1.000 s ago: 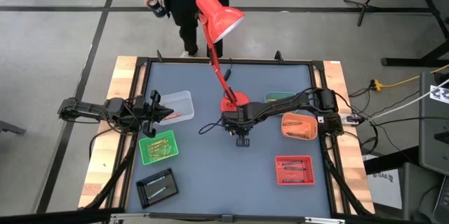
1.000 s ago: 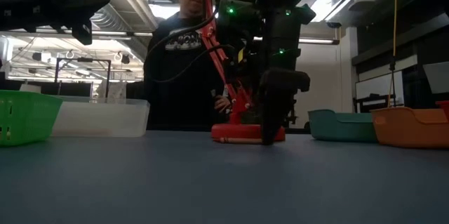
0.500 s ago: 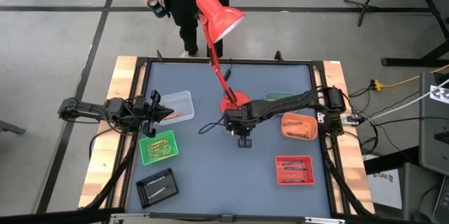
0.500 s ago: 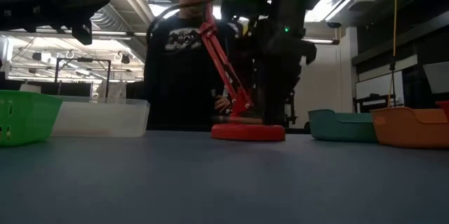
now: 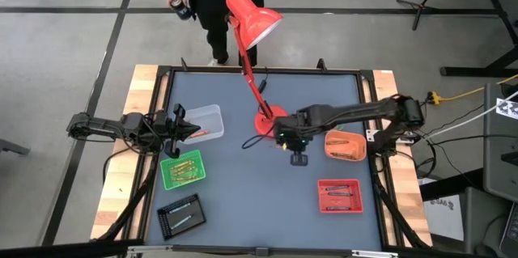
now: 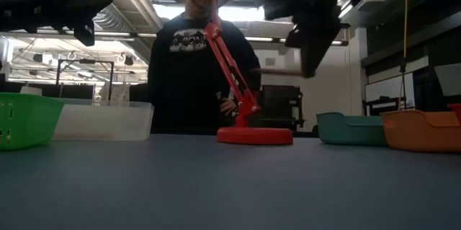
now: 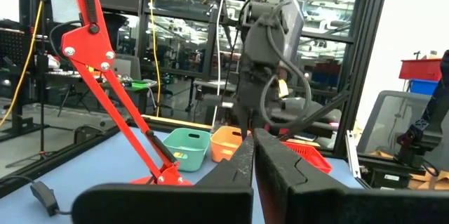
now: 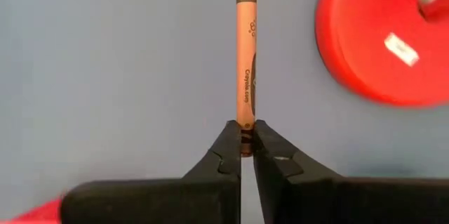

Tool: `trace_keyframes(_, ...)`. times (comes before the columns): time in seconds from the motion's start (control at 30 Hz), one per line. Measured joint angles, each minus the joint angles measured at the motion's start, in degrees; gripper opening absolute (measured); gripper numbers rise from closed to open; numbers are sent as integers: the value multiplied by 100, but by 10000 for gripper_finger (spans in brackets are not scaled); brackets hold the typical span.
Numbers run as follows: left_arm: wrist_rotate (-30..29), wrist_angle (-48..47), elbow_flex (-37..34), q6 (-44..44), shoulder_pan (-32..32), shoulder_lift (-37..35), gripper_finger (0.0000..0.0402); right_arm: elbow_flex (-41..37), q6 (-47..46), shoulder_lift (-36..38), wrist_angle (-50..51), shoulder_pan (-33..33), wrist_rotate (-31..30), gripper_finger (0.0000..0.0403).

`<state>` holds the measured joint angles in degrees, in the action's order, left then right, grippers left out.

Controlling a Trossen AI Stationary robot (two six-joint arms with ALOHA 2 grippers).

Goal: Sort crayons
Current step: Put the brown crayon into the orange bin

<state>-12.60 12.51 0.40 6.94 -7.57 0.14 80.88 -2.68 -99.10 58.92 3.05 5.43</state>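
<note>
My right gripper is shut on an orange crayon, well above the table just right of the red lamp's base. It also shows in the high view and in the low view. My left gripper is shut and empty, and it hovers at the table's left by the clear tray. A green tray, a black tray, a red tray and an orange tray hold sorted crayons. My right gripper pinches the crayon's one end between its two fingertips. The fingers come from above, pointing down. The crayon is lifted clear of the table, sticks out about level from the fingertips and points toward the table's left.
The red desk lamp stands at the far middle, and its arm slants over the table. A teal tray sits behind the right arm. A person stands at the far edge. Bare blue tabletop lies in the near middle.
My right gripper has risen from the table in front of the lamp base and gone a little toward the table's right edge. The orange crayon, which lay on the table, is now lifted clear in its fingers.
</note>
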Motion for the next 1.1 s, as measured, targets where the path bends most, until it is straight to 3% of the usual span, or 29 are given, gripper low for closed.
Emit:
trace_keyframes(0.2, 2, 0, 0, 0, 0, 0, 0, -253, -57, 659, 460, 0, -136, 14)
trace_keyframes(0.83, 2, 0, 1, -1, 2, 0, 0, -3059, -1058, 3700, 793, 0, -287, 14)
trace_keyframes(1.1, 2, -2, 0, -2, 2, 0, 0, -3698, -1062, 4316, 1326, -2, -181, 14)
